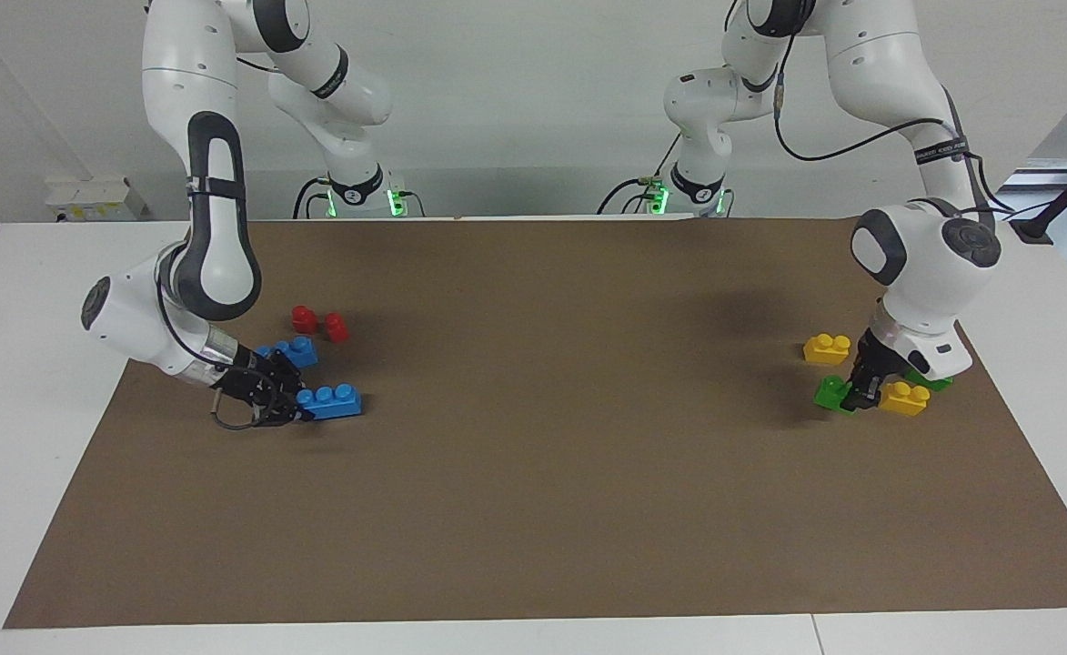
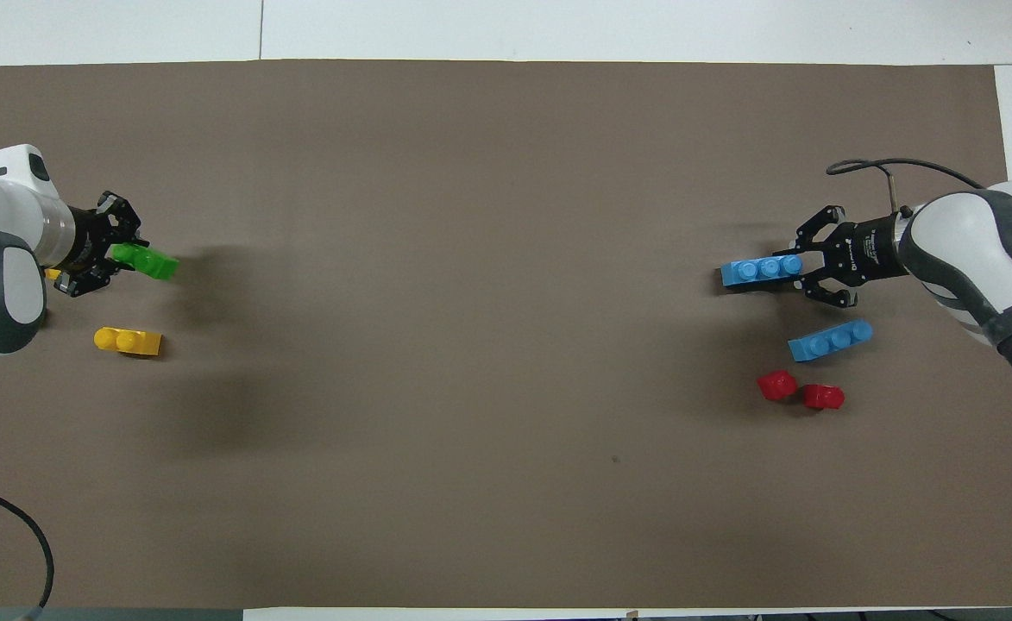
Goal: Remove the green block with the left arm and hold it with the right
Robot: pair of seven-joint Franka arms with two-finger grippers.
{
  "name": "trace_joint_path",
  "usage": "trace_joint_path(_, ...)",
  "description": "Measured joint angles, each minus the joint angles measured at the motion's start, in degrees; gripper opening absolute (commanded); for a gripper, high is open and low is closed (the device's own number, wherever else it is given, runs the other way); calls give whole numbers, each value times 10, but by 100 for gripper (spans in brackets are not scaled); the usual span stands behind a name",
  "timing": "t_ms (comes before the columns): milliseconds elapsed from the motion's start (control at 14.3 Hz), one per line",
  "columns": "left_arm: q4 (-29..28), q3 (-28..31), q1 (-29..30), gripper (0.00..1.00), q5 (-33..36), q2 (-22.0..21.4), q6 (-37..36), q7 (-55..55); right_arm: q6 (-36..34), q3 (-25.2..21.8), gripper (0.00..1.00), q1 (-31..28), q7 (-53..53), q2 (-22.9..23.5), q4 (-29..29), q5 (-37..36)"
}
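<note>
Two arms are working low over the brown mat [image 1: 533,509], one at each end of the table.

At the right arm's end, the right gripper [image 1: 295,408] is tilted and reaching down low to the end of a long blue brick [image 1: 333,400] with three bumps. It is touching that end. It is still squeezing the brick. I think it is tilted like that so it can set the brick down and let it go. A second blue brick [image 1: 292,350] is sitting just beside it, nearer to the robots. Two small red pieces [image 1: 304,318] are sitting nearer to the robots again, close together.

The middle of the mat is staying bare between the two groups.

At the left arm's end, the left gripper [image 1: 863,393] is pointing almost straight down. Its fingers are pinching one end of the green block [image 1: 829,391], and the other end is sticking out. The green block is a little above the mat, just beside a yellow brick [image 1: 904,398]. It is looking a bit tipped, and it is lifted off the mat. Coming from above is letting the gripper lower the block into place beside its neighbours.

A darker green brick [image 1: 938,382] is peeking out from under the arm. Another yellow brick [image 1: 827,347] is sitting nearer to the robots, apart from the rest.
</note>
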Motion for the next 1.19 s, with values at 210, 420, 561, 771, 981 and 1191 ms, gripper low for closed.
trace_joint_path(210, 21, 0, 4, 0, 0, 37, 24, 7, 0, 2, 95, 1, 0, -2, -1, 0)
trace_joint_path(420, 25, -1, 9, 0, 0, 42, 31, 9, -6, 3, 98, 1, 0, -15, 0, 0)
trace_joint_path(561, 23, -1, 9, 72, 0, 42, 42, 15, -18, 3, 100, 1, 0, -30, 5, 0)
trace_joint_path(771, 22, -2, 9, 100, 0, 47, 60, 20, -60, 4, 100, 1, 0, -62, 33, -42)
trace_joint_path(981, 23, -4, 8, 100, 0, 52, 66, 21, -128, 8, 100, 12, -29, -94, 83, -124)
trace_joint_path(1191, 34, -10, 2, 100, 0, 51, 66, 24, -202, 11, 100, 33, -151, -122, 126, -187)
